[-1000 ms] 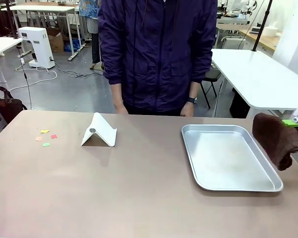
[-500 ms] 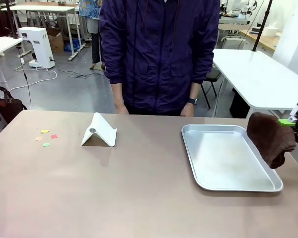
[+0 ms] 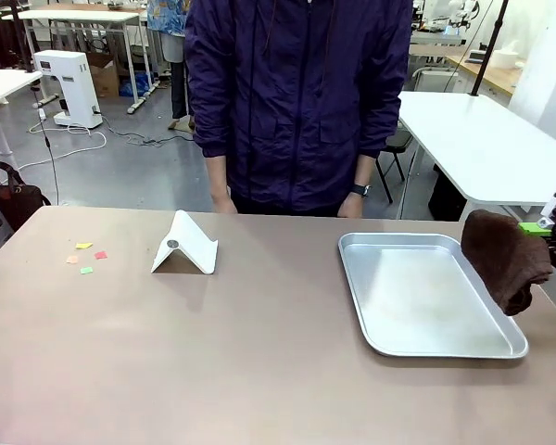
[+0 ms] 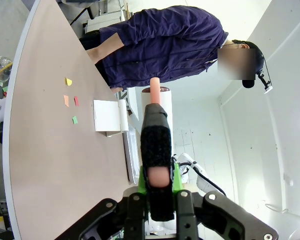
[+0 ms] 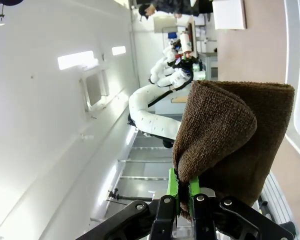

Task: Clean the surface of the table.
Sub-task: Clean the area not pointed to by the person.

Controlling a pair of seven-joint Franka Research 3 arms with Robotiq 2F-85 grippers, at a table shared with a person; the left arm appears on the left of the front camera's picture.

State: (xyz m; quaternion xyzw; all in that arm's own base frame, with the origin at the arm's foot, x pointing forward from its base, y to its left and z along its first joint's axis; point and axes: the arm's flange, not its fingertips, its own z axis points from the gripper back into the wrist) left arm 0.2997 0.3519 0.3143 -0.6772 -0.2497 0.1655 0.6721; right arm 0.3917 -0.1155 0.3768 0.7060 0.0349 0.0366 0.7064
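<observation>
Surface first: you are looking across the table (image 3: 259, 371), which is spanning the whole near part of the front view, its matte brown-tan top lying smooth and flat. Small coloured scraps (image 3: 100, 254) are sitting on it near the left end. A white folded stand (image 3: 185, 246) is standing just right of them, and a shiny metal tray (image 3: 354, 292) is lying toward the right end. Your right gripper (image 5: 183, 192) is pinching a folded brown cloth (image 3: 505, 260) between closed pads. The cloth is hanging in the air by the tray's right rim, off the tabletop. Your left gripper (image 4: 159, 180) is clamping a black stick-like tool (image 4: 156, 145) with a pinkish tip, which may be a wiper or brush; the close view is too blurred to be sure. A person (image 3: 296, 102) in a dark purple jacket is standing at the far edge, hands hanging by it. Beyond, grey floor is stretching back past white-topped tables (image 3: 482, 139) and a white machine (image 3: 69, 83).
</observation>
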